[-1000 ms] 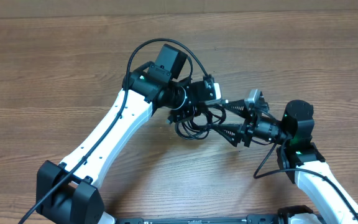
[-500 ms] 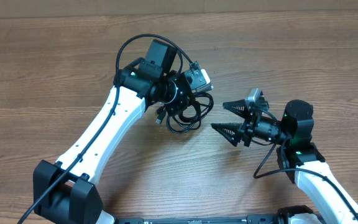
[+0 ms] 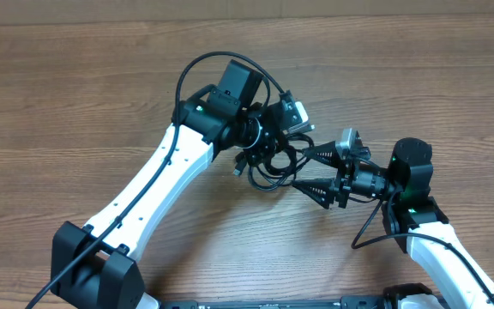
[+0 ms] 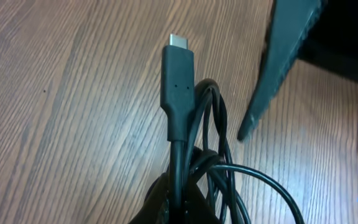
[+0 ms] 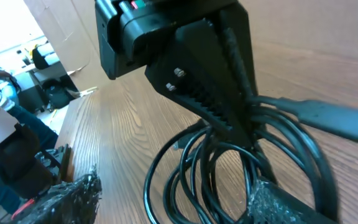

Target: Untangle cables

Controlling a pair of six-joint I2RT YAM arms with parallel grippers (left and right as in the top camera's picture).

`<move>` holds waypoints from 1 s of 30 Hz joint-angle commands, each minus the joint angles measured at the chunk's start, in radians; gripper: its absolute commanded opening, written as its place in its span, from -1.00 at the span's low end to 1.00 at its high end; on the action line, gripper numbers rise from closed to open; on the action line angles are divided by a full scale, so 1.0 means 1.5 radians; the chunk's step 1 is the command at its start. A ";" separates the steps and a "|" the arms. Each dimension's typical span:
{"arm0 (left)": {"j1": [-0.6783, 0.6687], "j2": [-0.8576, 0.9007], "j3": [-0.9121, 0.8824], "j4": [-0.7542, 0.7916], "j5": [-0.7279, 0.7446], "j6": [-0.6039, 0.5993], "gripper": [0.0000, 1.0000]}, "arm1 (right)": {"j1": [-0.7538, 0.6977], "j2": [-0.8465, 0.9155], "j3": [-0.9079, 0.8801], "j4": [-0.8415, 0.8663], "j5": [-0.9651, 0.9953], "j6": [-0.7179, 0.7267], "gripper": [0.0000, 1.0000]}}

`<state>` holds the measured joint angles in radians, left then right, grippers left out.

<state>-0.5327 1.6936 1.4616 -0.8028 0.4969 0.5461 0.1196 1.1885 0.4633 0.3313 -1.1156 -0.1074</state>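
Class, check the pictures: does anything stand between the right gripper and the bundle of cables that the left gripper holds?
Nothing visible does. The right gripper has its jaws open right at the loops of the cables. The left gripper clamps the bundle from the opposite side, out of the path.

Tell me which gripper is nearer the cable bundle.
Left. The left gripper is shut on the cable bundle; the right gripper, open, sits just beside it, fingertips at the loops.
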 commanded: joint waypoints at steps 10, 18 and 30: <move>-0.008 -0.012 0.009 0.032 0.093 -0.055 -0.92 | 0.004 -0.002 0.014 -0.049 0.108 0.001 0.39; -0.018 -0.012 0.009 0.085 0.176 -0.055 -0.92 | 0.004 -0.002 0.014 -0.073 0.152 0.001 0.39; -0.070 -0.012 0.009 0.062 0.169 -0.055 -0.92 | 0.004 -0.002 0.014 -0.098 0.210 0.001 0.26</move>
<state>-0.6163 1.6936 1.4616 -0.7078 0.6849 0.4728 0.1196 1.1885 0.4641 0.1875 -0.8387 -0.1055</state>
